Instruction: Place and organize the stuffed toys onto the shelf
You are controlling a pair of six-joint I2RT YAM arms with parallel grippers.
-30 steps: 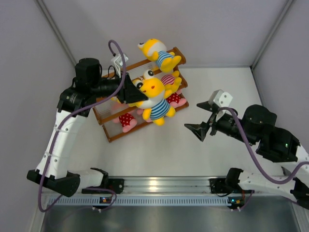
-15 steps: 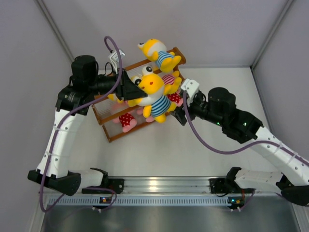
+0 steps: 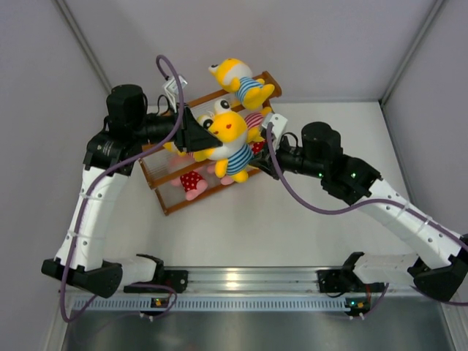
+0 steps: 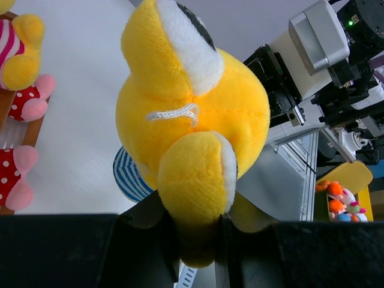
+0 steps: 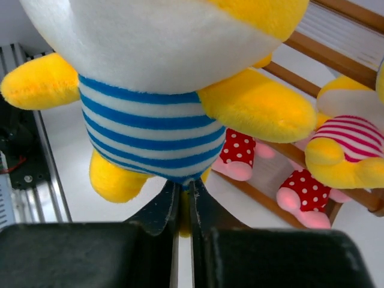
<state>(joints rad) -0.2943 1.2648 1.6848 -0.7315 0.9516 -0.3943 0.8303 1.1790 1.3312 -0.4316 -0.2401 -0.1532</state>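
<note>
1. Plush means light, soft and squashy: the blue-striped toy point(image 3: 232, 146) will likely sag and swing from a single pinch. It should neither break nor slip much.
2. It hangs in the air over the shelf point(image 3: 179, 205), at about 11 o'clock from the table's middle in the top view, resting on no tier.
3. The left gripper point(image 4: 195, 237), at the toy's 9 o'clock, is clenched on a yellow ear or limb; I cannot tell which.
4. The right gripper point(image 5: 183, 219) sits at the toy's 4 o'clock. Its jaws are nearly together with a sliver of yellow plush between them, seemingly nipping a leg below the striped shirt.
5. The best hold, I judge, is a wide one on the stuffed body or head, since thin limbs let it twist.
6. A second yellow toy point(image 3: 241, 80) lies on the top tier at 12 o'clock, and a red-dotted toy point(image 3: 191, 181) sits low at 7 o'clock. Both would shove aside easily.
</note>
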